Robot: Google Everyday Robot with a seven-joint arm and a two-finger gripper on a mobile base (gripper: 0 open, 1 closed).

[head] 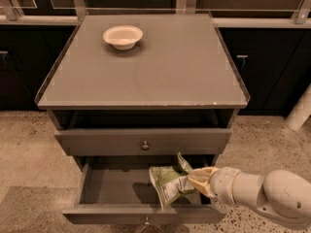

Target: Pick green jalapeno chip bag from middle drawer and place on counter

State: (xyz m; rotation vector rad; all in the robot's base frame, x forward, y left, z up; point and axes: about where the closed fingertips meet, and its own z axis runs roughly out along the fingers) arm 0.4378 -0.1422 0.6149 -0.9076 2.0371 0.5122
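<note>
Now the gripper (193, 181) reaches in from the right, fingers clamped on the green jalapeno chip bag (166, 185). The crumpled bag hangs over the right half of the open middle drawer (109, 189). Beyond, the counter (165, 74) carries a cream bowl (123, 36) left of centre.

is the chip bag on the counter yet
No, the gripper holds the green jalapeno chip bag over the open middle drawer, below the counter.

We see soft light from above on the counter (160, 72). The gripper (198, 181) over the middle drawer (104, 187), holding the green jalapeno chip bag (167, 183), throws a dark shadow (142, 192).
</note>
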